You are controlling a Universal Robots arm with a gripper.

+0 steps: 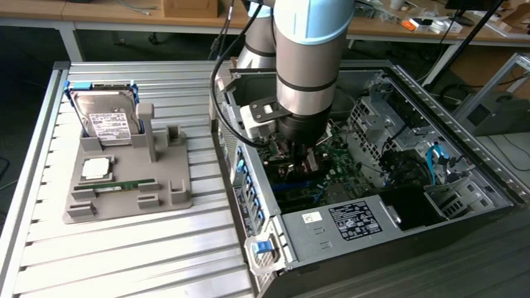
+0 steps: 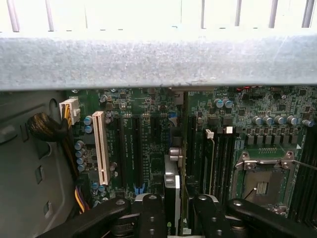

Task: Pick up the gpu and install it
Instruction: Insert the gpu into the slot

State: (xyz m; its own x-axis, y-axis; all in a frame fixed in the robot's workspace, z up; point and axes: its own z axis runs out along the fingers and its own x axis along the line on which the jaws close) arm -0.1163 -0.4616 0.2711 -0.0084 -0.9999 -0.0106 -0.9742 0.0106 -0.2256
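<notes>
The arm points straight down, gripper clamped partly closed.

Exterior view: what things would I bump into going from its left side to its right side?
Hard drive → gray holder → robot arm → computer case.

No text I can actually read. White label on the hard drive has dark print, too small to make out. Power supply in the computer case carries a black label with white lines and a small white sticker, both illegible from here. Motherboard has faint white silkscreen between the slots, possibly a model line, but I can't resolve it
</notes>
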